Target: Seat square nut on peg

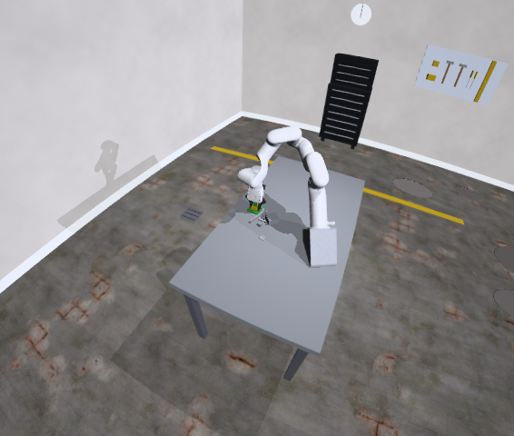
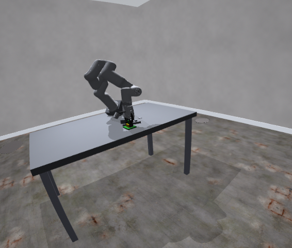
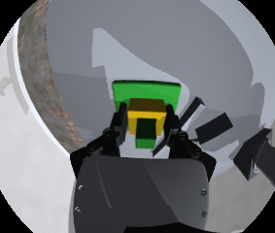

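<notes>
Look at the square nut (image 3: 145, 118): you have a yellow square frame with a dark opening, lying flat and level over the green square base (image 3: 147, 92) of the peg. Through its opening you can see the green of the square peg (image 3: 145, 130), so the nut sits around the peg, not beside it. The base lies flat on the grey table (image 1: 266, 282), near its front edge in the exterior view (image 2: 129, 126).

Workshop: wall tool board (image 1: 459, 74), tool cabinet (image 1: 349, 98).
</notes>
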Motion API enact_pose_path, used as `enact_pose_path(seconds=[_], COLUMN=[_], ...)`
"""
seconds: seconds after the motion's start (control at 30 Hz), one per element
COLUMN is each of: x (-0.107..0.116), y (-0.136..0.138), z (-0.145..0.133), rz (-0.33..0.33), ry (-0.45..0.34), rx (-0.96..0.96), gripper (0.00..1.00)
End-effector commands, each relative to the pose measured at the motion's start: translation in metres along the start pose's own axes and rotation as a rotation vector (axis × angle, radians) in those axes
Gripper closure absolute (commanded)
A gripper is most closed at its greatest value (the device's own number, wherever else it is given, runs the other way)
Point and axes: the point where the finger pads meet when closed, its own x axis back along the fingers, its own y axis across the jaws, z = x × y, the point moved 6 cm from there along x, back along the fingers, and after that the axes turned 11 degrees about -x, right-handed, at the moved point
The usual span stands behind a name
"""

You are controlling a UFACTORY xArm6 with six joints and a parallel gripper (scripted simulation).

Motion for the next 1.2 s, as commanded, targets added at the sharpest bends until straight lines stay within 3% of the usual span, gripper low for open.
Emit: enact_pose_path(seconds=[0.0, 0.7, 0.77, 0.9, 1.07, 1.1, 1.17], x=[0.001, 0.004, 0.02, 0.089, 0.151, 0.161, 0.162], y=[-0.001, -0.001, -0.004, -0.008, -0.001, 0.0, 0.0], z=[0.0, 0.0, -0.001, -0.003, 0.0, 0.0, 0.0], rz=[0.002, 0.003, 0.011, 0.021, 0.003, 0.002, 0.002], ry=[-0.001, 0.0, 0.006, 0.016, 0.0, -0.001, -0.001], rx=[-0.001, -0.001, -0.005, -0.012, -0.002, -0.001, -0.001], gripper=[0.0, 0.0, 0.0, 0.0, 0.0, 0.0, 0.0])
